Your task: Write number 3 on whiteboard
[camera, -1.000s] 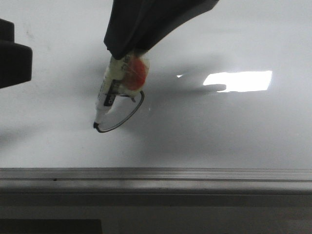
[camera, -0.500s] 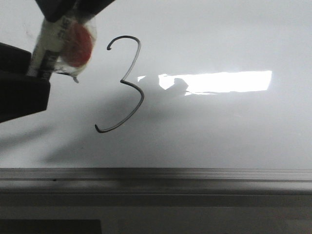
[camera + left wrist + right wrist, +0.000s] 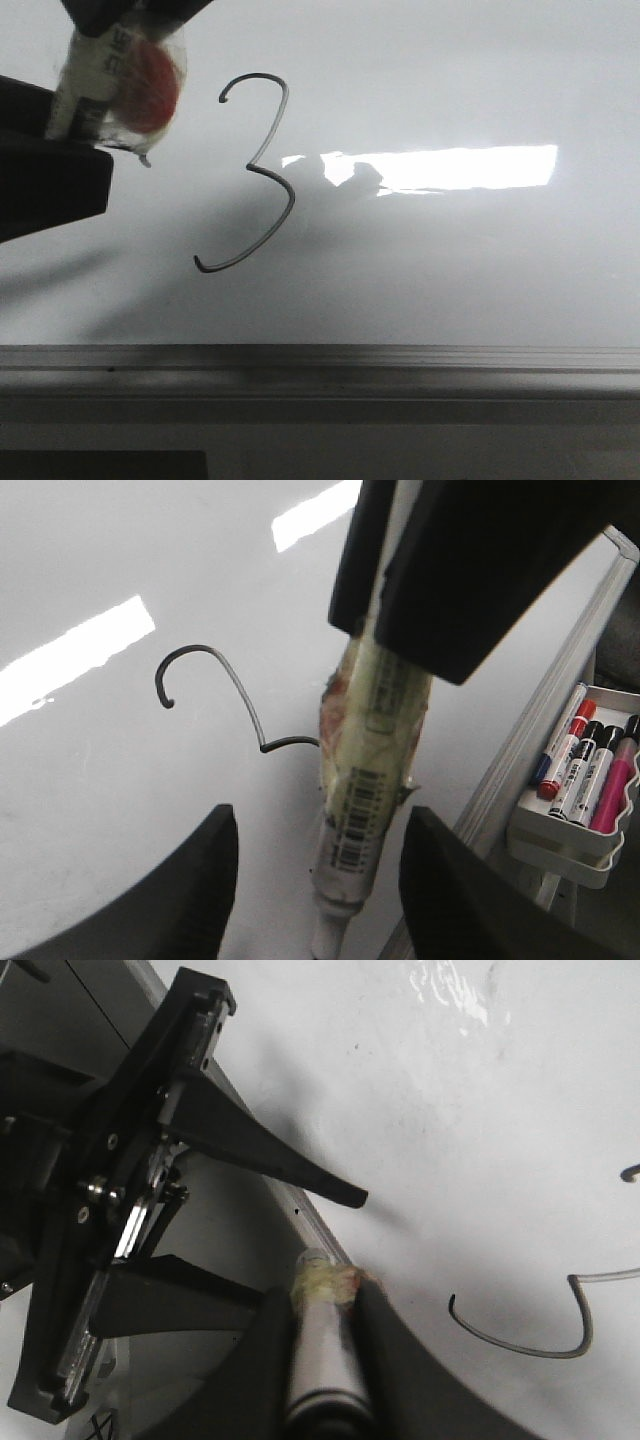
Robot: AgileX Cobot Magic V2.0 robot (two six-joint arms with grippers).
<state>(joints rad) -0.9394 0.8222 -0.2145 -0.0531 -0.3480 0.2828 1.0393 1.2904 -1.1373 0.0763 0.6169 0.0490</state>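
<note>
The thin dark hand-drawn number 3 (image 3: 255, 172) sits on the glossy white whiteboard (image 3: 450, 270); the right gripper (image 3: 322, 1305) pinches a white marker (image 3: 362, 810), while the left gripper (image 3: 315, 880) gapes empty.

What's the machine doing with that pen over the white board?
The right tool is shut on a marker, held near the open left tool. A finished number 3 is drawn on the whiteboard, and the marker tip is off the drawn line. Spare markers sit in a tray beside the board.
</note>
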